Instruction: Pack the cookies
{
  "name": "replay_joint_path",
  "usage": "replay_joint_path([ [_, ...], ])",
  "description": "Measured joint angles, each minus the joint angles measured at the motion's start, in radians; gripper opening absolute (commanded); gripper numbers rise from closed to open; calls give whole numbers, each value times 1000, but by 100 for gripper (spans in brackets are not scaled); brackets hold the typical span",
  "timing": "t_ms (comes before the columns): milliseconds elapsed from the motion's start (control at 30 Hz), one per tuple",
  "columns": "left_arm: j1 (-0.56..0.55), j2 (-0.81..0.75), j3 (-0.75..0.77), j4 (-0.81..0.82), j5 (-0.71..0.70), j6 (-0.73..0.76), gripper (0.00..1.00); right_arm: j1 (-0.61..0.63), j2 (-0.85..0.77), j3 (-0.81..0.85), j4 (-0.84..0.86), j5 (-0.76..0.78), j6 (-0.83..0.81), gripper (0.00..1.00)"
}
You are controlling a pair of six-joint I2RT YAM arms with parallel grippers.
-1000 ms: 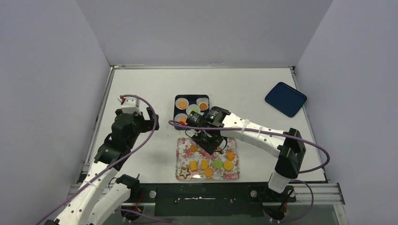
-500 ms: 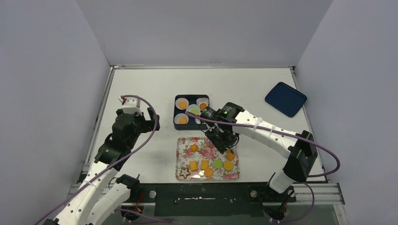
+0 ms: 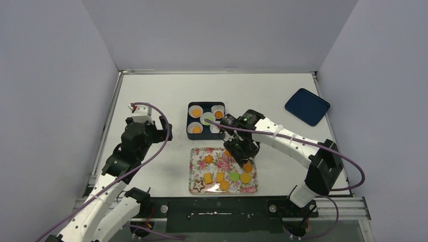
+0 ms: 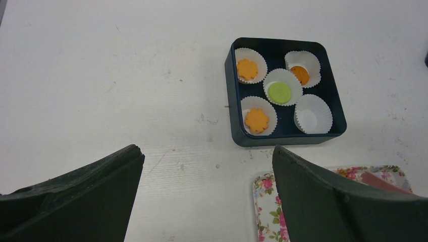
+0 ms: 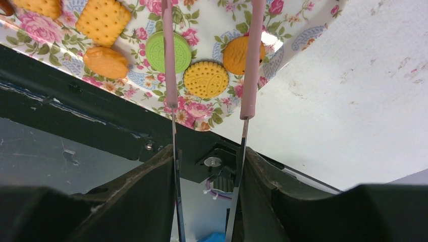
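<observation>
Several cookies lie on a floral tray (image 3: 194, 174): a dark star (image 3: 199, 186), an orange square (image 3: 207, 177), a green round (image 3: 234, 176), an orange round (image 3: 246, 177). My right gripper (image 3: 241, 153) is shut on metal tongs with pink tips (image 5: 252, 50) over the tray's right part. The tips stand apart with a yellow round cookie (image 5: 206, 79) between them; nothing is pinched. A dark box (image 4: 285, 138) holds paper cups with orange flower cookies (image 4: 247, 69), an orange round (image 4: 300, 75), a green round (image 4: 279, 92) and one empty cup (image 4: 313, 113). My left gripper (image 4: 207, 171) is open and empty, left of the box.
A blue lid (image 3: 307, 106) lies at the table's back right. The tray sits close to the table's near edge, above the black frame rail (image 5: 101, 126). The left arm's purple cable (image 3: 161, 146) loops beside the box.
My right gripper with the tongs has moved right, from the tray's middle to its right part. The left arm has not moved.
</observation>
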State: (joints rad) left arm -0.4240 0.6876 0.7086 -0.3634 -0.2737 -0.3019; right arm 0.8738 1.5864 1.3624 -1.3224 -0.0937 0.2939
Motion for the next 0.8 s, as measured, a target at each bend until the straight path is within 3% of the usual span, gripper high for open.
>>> replay_joint_path([
  [567, -3, 0, 0, 0, -3, 0, 97, -55, 27, -5, 29, -50, -50, 37],
  [800, -8, -6, 0, 0, -6, 0, 97, -54, 46, -5, 21, -53, -55, 26],
])
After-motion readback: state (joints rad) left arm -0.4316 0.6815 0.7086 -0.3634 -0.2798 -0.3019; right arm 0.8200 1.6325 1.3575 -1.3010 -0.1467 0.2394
